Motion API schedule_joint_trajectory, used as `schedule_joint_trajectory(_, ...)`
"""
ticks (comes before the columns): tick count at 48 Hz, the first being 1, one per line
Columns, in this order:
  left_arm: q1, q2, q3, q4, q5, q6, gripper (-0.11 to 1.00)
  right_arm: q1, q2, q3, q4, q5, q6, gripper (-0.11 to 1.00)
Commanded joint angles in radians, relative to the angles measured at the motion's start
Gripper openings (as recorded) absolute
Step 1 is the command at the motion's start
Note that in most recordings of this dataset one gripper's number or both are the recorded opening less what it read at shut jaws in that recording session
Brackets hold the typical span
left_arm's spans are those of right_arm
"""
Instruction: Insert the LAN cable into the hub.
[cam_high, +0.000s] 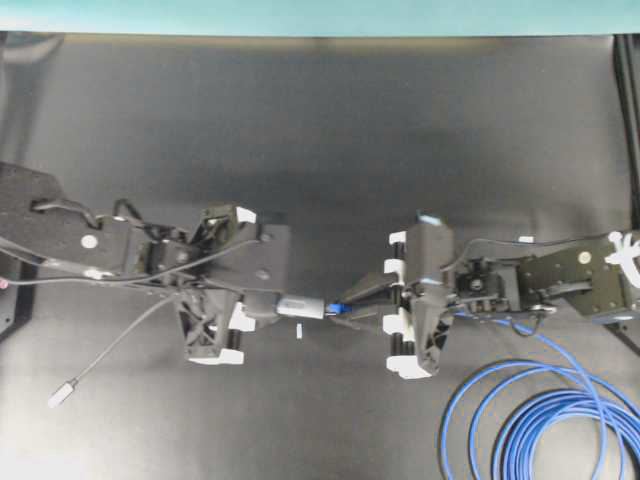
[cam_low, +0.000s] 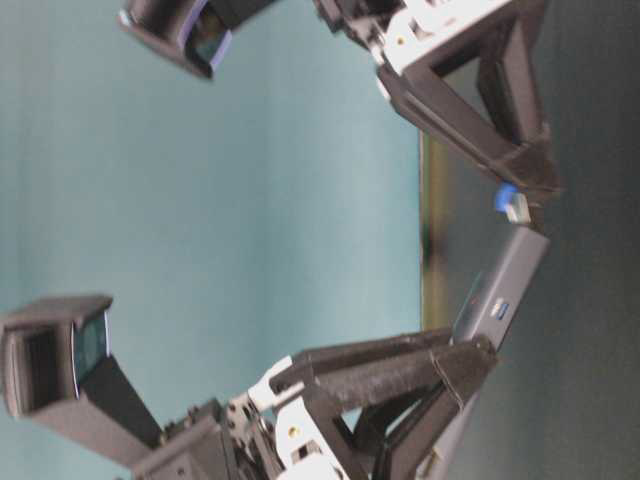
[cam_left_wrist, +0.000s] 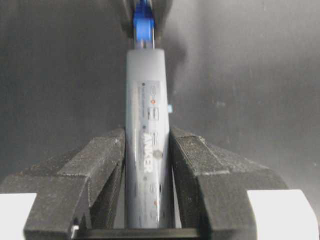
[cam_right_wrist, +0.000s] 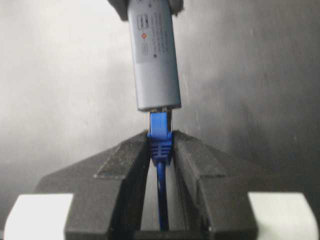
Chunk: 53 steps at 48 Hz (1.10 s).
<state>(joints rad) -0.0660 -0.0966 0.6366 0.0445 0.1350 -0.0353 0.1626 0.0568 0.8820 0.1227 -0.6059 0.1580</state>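
Hub (cam_high: 300, 307) is pinched between the fingers of the left gripper (cam_left_wrist: 148, 165) and held above the dark table (cam_high: 320, 130). Against the hub's free end, the plug of the LAN cable (cam_right_wrist: 160, 135) is clamped by the right gripper (cam_right_wrist: 161, 150). The cable's blue loops (cam_high: 560, 420) are laid well right of the hub, its grey lead (cam_high: 110, 350) to the left.

A matte black tabletop (cam_high: 330, 130) meets a plain teal wall (cam_low: 250, 200), evenly lit
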Motion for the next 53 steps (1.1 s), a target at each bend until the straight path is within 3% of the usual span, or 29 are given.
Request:
schedule_joint_trajectory(1,0.009,-0.02,-0.002,0.003,-0.057,-0.002,0.28,0.002,-0.034,-0.011,0.003,-0.086,0.006,0.13)
schedule_joint_trajectory(15,0.023,-0.006,-0.034,0.005,-0.075,0.006,0.28,0.005,-0.031,-0.017,0.003,-0.061,0.005,0.13)
schedule_joint_trajectory(26,0.029,0.028,-0.11,0.003,0.043,0.021,0.28,0.005,-0.02,-0.048,-0.003,0.064,-0.006,0.13)
schedule_joint_trajectory(37,0.034,0.063,-0.164,0.005,0.066,0.071,0.28,0.0,-0.005,-0.078,-0.006,0.052,-0.018,0.13)
schedule_joint_trajectory(53,0.014,0.02,-0.074,0.005,0.152,0.067,0.28,0.006,-0.012,-0.064,-0.006,0.153,-0.028,0.13)
